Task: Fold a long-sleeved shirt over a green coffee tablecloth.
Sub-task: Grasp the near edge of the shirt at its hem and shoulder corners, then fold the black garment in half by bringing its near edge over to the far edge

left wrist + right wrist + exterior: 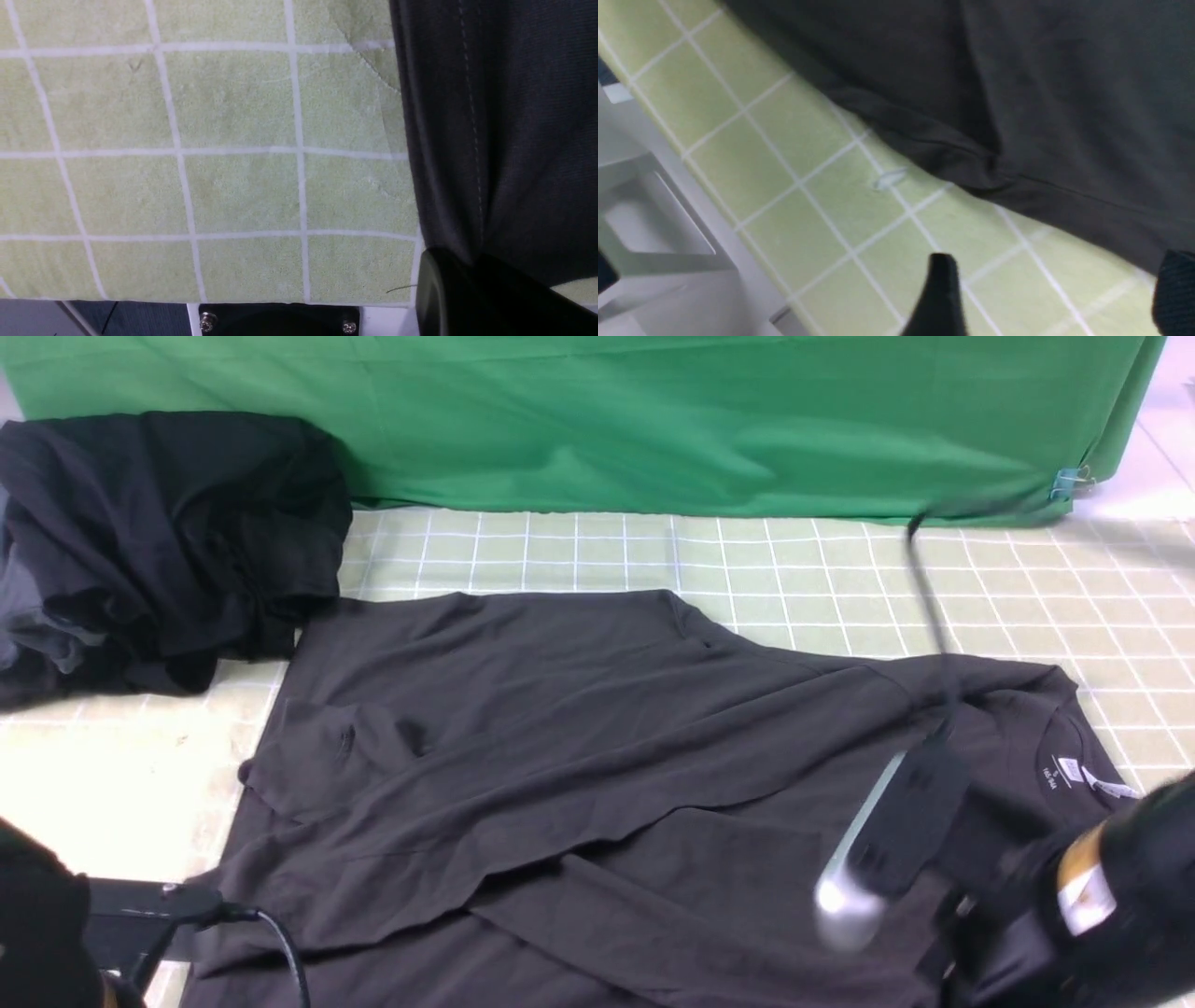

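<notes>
The long-sleeved shirt (597, 756) lies spread and creased on the green coffee tablecloth (840, 579), its collar and white neck tag (1074, 773) at the right. My left gripper (486, 280) sits at the shirt's near left edge. Its jaws are shut on a pinched fold of the shirt's stitched hem (472, 140). My right gripper (1057, 294) hovers, blurred, over the near right part by the collar. It is open, with its fingertips (941, 289) wide apart and only bare tablecloth (794, 219) between them. The shirt's edge (1017, 116) lies just beyond the fingertips.
A blacker heap of clothing with grey parts (159, 541) lies at the back left. A plain bright green cloth (653, 420) hangs along the back, clipped at the right (1069, 481). A black cable (924, 579) arcs over the right side. The table's edge and white frame (654, 224) are close to my right gripper.
</notes>
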`<state>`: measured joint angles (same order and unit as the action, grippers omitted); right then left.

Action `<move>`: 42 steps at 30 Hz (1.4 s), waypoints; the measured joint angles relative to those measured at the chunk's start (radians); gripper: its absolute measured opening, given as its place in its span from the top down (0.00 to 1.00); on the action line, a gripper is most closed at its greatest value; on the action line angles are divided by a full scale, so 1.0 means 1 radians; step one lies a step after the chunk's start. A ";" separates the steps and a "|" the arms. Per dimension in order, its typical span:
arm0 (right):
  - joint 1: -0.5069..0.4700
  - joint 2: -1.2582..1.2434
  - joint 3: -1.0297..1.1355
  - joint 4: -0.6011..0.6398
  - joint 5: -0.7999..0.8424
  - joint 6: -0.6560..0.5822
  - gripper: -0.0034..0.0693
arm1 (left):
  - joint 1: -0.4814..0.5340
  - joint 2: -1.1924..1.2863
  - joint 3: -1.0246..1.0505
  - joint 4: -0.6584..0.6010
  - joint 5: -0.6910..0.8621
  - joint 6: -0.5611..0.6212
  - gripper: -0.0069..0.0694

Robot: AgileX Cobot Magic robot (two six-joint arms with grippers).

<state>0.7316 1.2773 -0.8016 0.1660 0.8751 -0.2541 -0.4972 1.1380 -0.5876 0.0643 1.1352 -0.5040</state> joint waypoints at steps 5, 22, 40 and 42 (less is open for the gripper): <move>0.014 0.127 0.036 0.002 -0.124 0.004 0.16 | 0.000 0.000 0.000 0.001 -0.002 -0.002 0.89; 0.015 0.163 0.059 0.005 -0.073 0.061 0.93 | 0.000 -0.155 -0.004 -0.033 0.061 -0.011 0.89; -0.208 0.234 -0.460 -0.096 0.029 0.019 0.94 | 0.352 0.202 -0.618 0.032 -0.025 0.158 0.89; -0.233 0.303 -0.532 -0.098 0.016 0.013 0.94 | 0.405 0.307 -0.720 -0.021 -0.035 0.208 0.89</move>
<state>0.4988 1.5802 -1.3337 0.0678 0.8916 -0.2409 -0.0922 1.4455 -1.3080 0.0436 1.1003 -0.2955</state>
